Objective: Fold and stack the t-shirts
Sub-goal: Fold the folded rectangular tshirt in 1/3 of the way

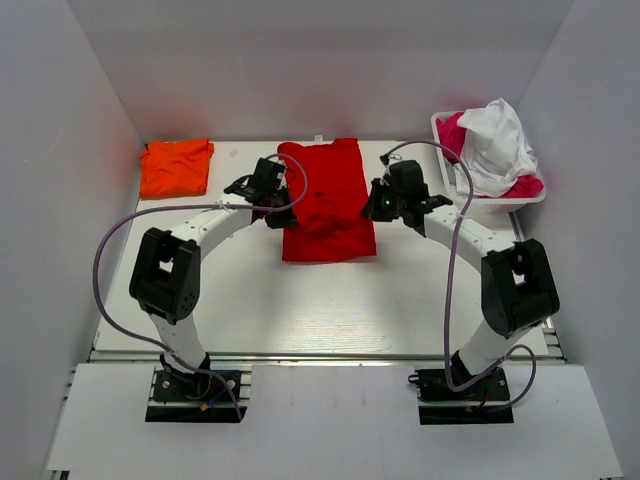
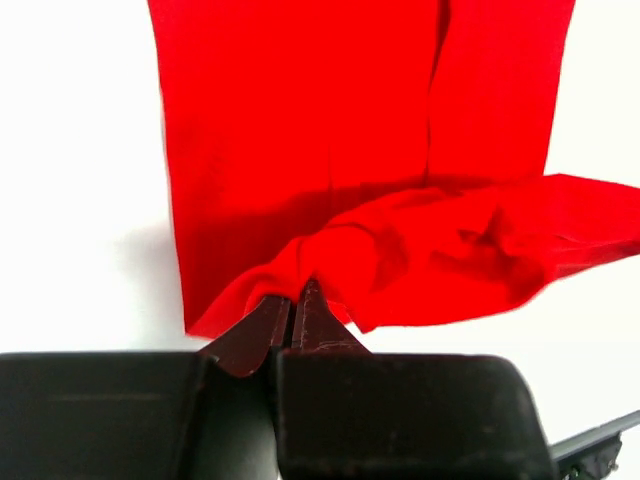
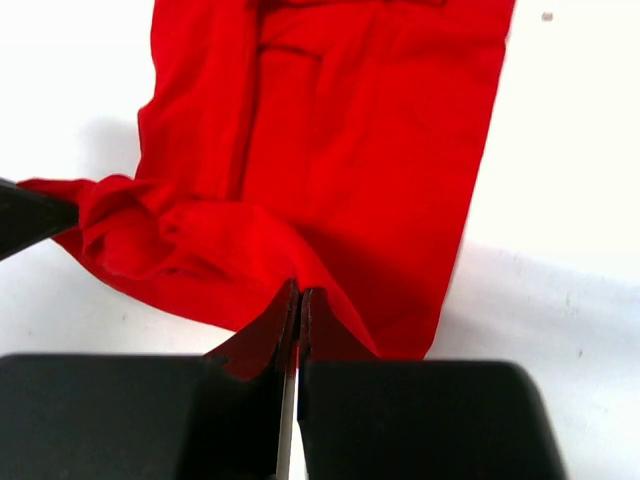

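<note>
- Top view: the red t-shirt (image 1: 325, 195) is laid at the table's (image 1: 300, 300) rear centre, bunched at its near end. The orange t-shirt (image 1: 176, 167) is seen folded at rear left, well apart. The left gripper (image 1: 277, 207) and right gripper (image 1: 373, 207) are set at the red shirt's left and right edges. A basket (image 1: 495, 208) of white and pink cloth is seen at rear right.
- Left wrist: the left gripper (image 2: 295, 300) is clamped on a pinch of the red t-shirt (image 2: 330, 120); cloth is raised and rumpled at the fingertips.
- Right wrist: the right gripper (image 3: 298, 300) is pressed together on a red fold.
</note>
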